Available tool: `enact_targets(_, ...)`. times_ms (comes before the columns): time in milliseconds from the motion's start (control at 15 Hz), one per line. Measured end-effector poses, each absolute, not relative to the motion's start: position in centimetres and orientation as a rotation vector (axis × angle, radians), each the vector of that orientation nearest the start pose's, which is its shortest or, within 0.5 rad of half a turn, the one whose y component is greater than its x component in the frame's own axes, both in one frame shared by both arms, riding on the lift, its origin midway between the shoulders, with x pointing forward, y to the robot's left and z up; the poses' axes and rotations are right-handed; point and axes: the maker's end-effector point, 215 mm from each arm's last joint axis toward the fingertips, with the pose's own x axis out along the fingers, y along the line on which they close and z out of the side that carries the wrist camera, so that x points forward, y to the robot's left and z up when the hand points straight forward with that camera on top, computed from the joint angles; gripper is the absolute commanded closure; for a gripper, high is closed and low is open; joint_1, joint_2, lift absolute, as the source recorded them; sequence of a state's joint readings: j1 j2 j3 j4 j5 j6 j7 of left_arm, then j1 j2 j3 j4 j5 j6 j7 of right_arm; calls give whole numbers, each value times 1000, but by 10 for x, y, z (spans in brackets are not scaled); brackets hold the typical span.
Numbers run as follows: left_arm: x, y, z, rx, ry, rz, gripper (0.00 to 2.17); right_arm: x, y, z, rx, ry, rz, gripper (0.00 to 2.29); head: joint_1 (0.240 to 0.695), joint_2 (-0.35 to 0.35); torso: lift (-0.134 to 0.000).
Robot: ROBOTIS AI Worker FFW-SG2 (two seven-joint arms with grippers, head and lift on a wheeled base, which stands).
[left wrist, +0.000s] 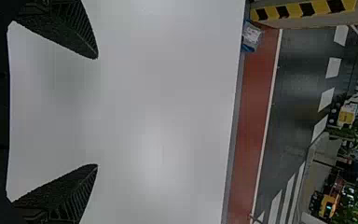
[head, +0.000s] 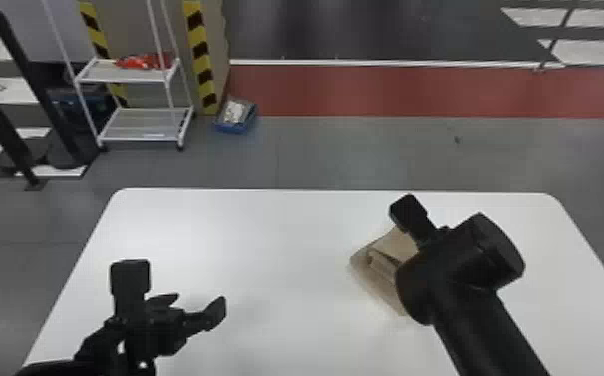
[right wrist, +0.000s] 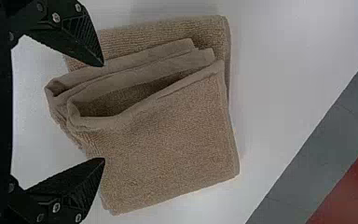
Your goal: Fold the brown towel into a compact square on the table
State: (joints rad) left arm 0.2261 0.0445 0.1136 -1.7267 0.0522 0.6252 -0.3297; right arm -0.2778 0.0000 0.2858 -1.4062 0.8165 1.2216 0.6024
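From the head view, we find our left gripper (head: 173, 292), fingers apart, over the table's (head: 276, 240) left side; beyond the table's far edge, a blue bin (head: 233, 128) with something pale inside; then the brown towel (head: 378, 275), loosely folded on the table's right half, no clear long axis. Our right gripper (right wrist: 104, 112), also spread, is nearer, the towel below and ahead of its fingertips.

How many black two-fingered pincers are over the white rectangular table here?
2: the left pincer, open over the table on the robot's left, and the right pincer, open above the folded brown cloth towel.
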Motion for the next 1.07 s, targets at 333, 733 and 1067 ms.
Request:
enact_targets(333,451,236,-546,-135,678,-204,43,516,-231,-541,-639,1158,178,188,695,5,0)
enact_targets(733,452,241,-544,-140,671,-197,43,516,-223,-545,-685,1166,196,188,695,20,0)
enact_targets(1067,453,241,-543,-143,666,-197,43,513,-229,-556,-737,1194,191,387,695,15,0)
